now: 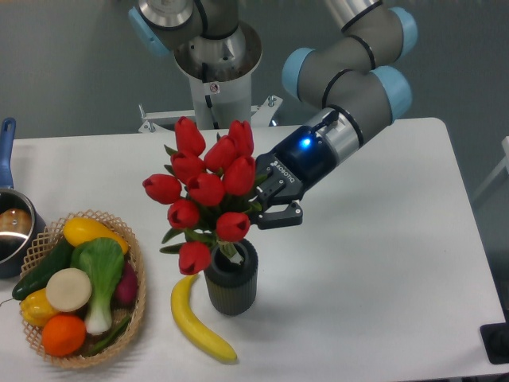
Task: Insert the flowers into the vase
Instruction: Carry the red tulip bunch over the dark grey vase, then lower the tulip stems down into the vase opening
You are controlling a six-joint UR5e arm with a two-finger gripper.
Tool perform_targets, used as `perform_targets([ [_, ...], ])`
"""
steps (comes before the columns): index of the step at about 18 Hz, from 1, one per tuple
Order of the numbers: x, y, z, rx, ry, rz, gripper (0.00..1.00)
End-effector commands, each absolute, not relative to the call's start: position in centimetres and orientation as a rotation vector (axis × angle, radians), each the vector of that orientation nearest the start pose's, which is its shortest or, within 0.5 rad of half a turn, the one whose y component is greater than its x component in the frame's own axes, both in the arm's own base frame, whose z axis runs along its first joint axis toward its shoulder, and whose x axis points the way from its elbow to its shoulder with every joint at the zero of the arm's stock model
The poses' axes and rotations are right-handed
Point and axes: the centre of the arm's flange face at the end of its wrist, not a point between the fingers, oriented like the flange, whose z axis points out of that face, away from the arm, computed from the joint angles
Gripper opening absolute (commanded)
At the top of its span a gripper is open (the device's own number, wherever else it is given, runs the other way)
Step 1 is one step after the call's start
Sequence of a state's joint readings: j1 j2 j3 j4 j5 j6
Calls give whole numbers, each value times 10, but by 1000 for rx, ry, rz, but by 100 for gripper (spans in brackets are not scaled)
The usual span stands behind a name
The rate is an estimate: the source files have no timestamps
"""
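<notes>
The flowers [205, 185], a bunch of red tulips with green leaves, hang tilted to the left above the vase [231, 285], a short dark grey ribbed cylinder standing at the table's front centre. Their stems reach down to the vase's mouth; whether they are inside it I cannot tell. My gripper [269, 205] comes in from the upper right and is shut on the flowers' stems, just above and right of the vase. The buds hide only the tips of the gripper's fingers.
A yellow banana [196, 320] lies just left of the vase. A wicker basket [134, 256] of vegetables and fruit stands at the front left. A blue-handled metal pot [12, 227] sits at the left edge. The arm's base [215, 76] rises behind the table.
</notes>
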State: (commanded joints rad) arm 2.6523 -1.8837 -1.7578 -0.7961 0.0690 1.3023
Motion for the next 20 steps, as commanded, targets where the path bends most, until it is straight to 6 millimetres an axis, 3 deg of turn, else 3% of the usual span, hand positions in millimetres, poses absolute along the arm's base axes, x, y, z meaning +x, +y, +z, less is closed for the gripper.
perform_targets([
  [9,-395,469,383,-1612,358,-377,25],
  [15,-407,461,351,-1631,291,-412,26],
  [20,-414,464,338,-1637,275,-429,26],
])
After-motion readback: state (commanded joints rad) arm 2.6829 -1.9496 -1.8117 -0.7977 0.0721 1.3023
